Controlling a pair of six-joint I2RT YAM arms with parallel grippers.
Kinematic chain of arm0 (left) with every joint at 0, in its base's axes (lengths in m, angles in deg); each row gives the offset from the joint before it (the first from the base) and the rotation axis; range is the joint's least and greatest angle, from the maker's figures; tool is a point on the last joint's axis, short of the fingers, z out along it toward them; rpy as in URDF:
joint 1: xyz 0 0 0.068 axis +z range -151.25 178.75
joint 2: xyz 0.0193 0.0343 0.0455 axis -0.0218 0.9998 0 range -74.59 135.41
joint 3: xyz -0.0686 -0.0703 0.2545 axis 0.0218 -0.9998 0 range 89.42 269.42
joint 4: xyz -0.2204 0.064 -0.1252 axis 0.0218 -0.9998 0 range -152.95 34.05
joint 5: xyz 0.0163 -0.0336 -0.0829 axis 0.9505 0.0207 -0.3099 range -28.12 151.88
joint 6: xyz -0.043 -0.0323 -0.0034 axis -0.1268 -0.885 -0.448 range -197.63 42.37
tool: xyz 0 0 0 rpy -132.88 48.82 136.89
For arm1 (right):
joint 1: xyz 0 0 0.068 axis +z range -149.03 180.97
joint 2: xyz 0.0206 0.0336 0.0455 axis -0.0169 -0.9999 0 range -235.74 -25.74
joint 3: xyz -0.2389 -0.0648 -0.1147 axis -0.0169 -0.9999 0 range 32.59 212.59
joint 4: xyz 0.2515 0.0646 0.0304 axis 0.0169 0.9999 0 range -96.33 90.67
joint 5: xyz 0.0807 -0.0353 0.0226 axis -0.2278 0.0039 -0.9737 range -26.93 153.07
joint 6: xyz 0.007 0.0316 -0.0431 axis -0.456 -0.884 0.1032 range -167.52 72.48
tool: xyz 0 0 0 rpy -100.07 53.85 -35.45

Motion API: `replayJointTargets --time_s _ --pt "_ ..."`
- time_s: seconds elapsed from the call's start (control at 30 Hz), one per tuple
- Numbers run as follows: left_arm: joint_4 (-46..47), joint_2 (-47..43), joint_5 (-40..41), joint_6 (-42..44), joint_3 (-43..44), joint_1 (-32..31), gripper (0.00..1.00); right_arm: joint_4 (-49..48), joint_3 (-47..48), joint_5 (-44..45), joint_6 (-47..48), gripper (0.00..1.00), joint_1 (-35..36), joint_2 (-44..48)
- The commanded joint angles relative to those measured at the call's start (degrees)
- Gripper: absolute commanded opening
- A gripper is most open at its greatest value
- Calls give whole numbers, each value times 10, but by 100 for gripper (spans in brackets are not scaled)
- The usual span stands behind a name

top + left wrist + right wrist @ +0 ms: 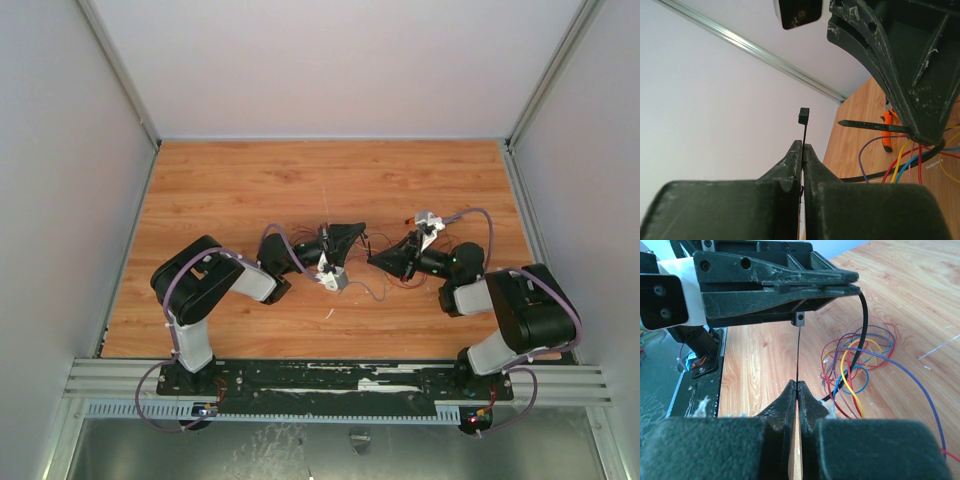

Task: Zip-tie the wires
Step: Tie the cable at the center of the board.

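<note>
Two hands in play, and both are pinched right down on the same zip tie (pixel 863 325), one at each end. The left hand (pixel 803 146) has the head end. The strip runs edge-on between its fingers, and the little square head (pixel 803 115) pokes out just past them. The right hand (pixel 797 386) is closed on the tail end, with the pointed tip (pixel 842 122) sticking out free.

What matters here, I reckon, is tip versus head. From the left wrist cam the tail lies roughly level, with its long axis aimed at the head. The tip is just beside the head but not touching, and you can see the gap. From the right wrist cam the tail runs straight away from the fingers and lines up with the head, so the aim looks decent that way. My guess is the next move is the right hand feeding the tip along its own length into the head, and a bit of sideways drift would miss it. I can't tell which way the slot faces.

Further out, the rest of the strip bows down from the left hand and passes among the wires (pixel 840 362), a colourful tangle lying on the desk (pixel 230 190) below the two hands. I can't tell whether the loop catches every strand. Orange-handled pliers (pixel 886 136) lie on the desk near the wires. No box or tray in view.
</note>
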State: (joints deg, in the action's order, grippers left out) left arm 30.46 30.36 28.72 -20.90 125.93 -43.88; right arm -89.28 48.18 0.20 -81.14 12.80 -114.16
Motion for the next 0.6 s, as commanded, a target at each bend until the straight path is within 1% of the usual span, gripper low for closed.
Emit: replayJointTargets --time_s 0.0,0.13,0.57 --pt "36 -12 -3 13 9 -7 0 -68 7 -10 17 0 -3 28" --pt "37 -12 -3 13 9 -7 0 -47 8 -10 35 0 -3 43" --pt "37 -6 -1 13 8 -11 0 -42 17 -7 41 0 10 40"
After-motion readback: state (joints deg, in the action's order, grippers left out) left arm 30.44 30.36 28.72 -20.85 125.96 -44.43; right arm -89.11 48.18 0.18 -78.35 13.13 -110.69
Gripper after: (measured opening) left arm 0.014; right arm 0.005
